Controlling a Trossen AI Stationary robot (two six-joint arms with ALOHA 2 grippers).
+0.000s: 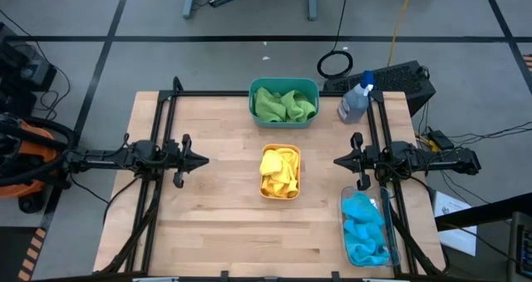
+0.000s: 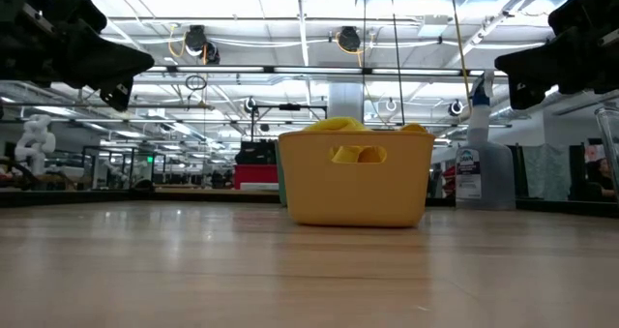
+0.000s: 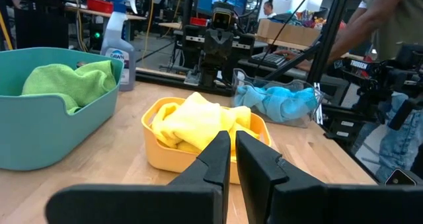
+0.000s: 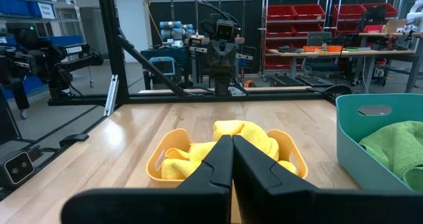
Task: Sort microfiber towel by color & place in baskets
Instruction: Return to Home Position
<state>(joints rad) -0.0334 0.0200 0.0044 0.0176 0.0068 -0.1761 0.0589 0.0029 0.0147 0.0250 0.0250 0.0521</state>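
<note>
Yellow towels (image 1: 279, 172) sit in the orange basket (image 2: 354, 188), midway between left gripper (image 1: 202, 159) and right gripper (image 1: 338, 160). Both are pinched together, empty and pointing at it. Neither arm is nearer, and sorting looks finished.

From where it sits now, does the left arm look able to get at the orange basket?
Probably yes. The left gripper points at the orange basket; only bare table lies between. The right gripper waits opposite.

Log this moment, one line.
left gripper shut; right gripper shut; green towels in teal basket; yellow towels in orange basket; blue towels in clear basket
</note>
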